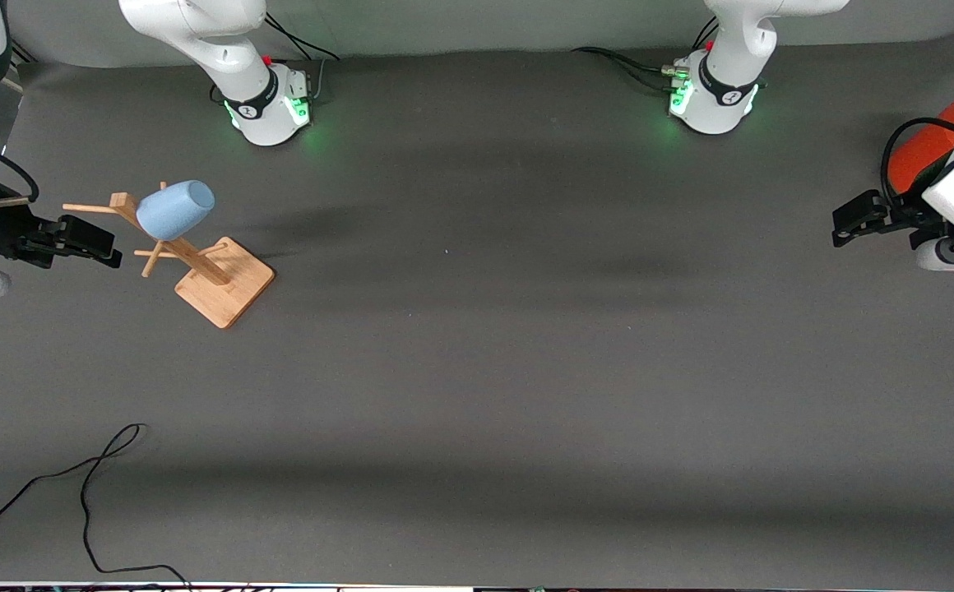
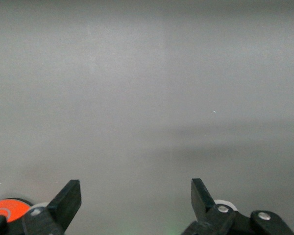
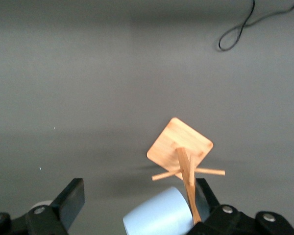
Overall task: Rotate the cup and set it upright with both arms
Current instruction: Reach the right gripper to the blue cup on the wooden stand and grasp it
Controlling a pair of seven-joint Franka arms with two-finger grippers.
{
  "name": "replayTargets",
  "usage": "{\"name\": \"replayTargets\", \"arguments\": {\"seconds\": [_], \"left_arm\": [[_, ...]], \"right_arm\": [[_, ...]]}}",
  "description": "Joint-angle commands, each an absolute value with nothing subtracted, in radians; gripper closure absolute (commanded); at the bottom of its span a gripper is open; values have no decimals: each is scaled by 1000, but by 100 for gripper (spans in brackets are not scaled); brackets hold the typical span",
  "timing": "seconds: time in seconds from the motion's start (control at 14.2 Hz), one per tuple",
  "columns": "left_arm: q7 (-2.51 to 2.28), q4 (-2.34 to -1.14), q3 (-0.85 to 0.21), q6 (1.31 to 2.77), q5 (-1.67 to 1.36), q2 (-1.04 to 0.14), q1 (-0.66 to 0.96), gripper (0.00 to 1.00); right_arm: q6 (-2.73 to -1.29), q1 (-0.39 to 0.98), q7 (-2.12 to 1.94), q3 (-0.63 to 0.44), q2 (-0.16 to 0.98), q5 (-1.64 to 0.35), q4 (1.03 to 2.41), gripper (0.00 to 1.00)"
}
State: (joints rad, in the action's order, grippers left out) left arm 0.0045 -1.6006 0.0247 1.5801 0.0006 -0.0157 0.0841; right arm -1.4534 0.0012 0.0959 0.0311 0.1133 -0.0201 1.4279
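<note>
Nearest the front camera, close to the surface's front edge at the right arm's end, a loose black cable (image 1: 90,485) lies clear of everything.

Farther back, near the surface's edge at the right arm's end, I see the wooden rack (image 1: 197,263). The cup (image 1: 174,209) hangs tipped on one of its pegs, not upright. Its long axis runs roughly level and its rounded base faces the middle of the surface. I can't see the mouth.

My right gripper (image 1: 103,245) hovers just beside the rack, toward the surface's edge, with its jaws spread wide and empty. In the right wrist view the cup (image 3: 159,218) shows between the fingers (image 3: 68,203), but there's no contact.

My left gripper (image 1: 854,218) waits at the opposite end of the surface, jaws apart and holding nothing.

The right arm is far closer to the cup, so I judge it takes the first grasp.
</note>
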Motion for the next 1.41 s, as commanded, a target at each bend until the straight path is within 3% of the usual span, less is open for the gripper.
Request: {"name": "replayTargets", "arguments": {"seconds": [0.0, 0.21, 0.49, 0.7, 1.06, 1.34], "left_arm": [[17, -1578, 26, 1575, 11, -26, 86, 0], [17, -1578, 26, 1575, 12, -25, 87, 0], [17, -1578, 26, 1575, 12, -26, 86, 0], [17, -1578, 26, 1575, 12, -26, 87, 0], [17, -1578, 26, 1575, 11, -29, 86, 0], [17, -1578, 26, 1575, 11, -29, 86, 0]], "right_arm": [[-1394, -14, 243, 12, 68, -63, 1488, 0], [-1419, -15, 617, -63, -70, -256, 1708, 0], [-1491, -15, 1035, -66, -205, -268, 1918, 0], [-1673, -31, 1042, -94, -389, -270, 2207, 0], [-1715, -51, 1034, -138, -384, -313, 2261, 0], [-1840, -51, 1026, -140, -379, -319, 2354, 0]]}}
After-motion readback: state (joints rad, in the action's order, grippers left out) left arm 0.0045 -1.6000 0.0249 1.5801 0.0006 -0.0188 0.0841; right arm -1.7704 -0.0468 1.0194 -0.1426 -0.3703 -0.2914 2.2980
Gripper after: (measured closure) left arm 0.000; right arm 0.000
